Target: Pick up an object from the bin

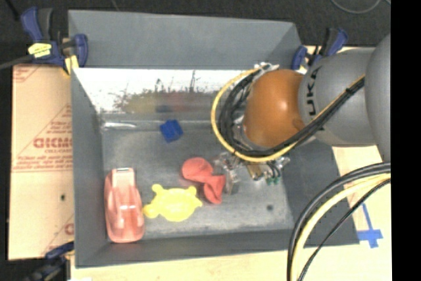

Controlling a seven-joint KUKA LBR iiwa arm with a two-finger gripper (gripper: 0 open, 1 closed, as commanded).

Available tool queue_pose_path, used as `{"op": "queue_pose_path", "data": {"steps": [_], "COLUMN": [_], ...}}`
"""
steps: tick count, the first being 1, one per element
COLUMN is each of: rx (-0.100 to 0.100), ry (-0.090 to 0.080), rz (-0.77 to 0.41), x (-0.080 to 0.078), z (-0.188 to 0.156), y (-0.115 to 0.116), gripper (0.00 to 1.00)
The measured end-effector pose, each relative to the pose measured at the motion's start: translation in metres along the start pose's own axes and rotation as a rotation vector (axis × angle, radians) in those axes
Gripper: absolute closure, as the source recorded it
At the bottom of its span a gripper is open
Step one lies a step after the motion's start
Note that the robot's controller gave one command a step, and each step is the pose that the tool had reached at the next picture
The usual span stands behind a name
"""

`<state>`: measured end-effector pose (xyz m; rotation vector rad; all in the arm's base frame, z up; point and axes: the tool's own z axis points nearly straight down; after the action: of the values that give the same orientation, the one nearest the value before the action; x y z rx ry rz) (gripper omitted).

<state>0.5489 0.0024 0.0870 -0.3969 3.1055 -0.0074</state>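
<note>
My gripper (231, 178) hangs low over the bin floor, right of the middle, under the arm's orange cover. It is at the right edge of a red, crumpled two-lobed soft thing (199, 173), and seems to touch it. A flat yellow rubbery figure (172, 203) lies just left of and below the red thing. A small blue cube (171, 130) sits farther back, apart from the gripper.
A pink translucent tape dispenser (123, 204) lies along the bin's left wall near the front corner. The arm and its cables cover the bin's right back part. Bare floor shows at the front right.
</note>
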Motion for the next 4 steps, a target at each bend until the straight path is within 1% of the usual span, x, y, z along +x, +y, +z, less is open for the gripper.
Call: {"op": "queue_pose_path", "data": {"steps": [1,2,3,4], "rx": [0.0,0.0,0.001,0.0], "ry": [0.003,0.0,-0.007,0.0], "rz": [-0.002,0.017,0.049,0.06], "x": [0.001,0.003,-0.001,-0.001], "z": [-0.053,-0.107,-0.045,-0.002], "y": [0.001,-0.01,0.02,0.037], "gripper": [1.0,1.0,0.0,1.0]}}
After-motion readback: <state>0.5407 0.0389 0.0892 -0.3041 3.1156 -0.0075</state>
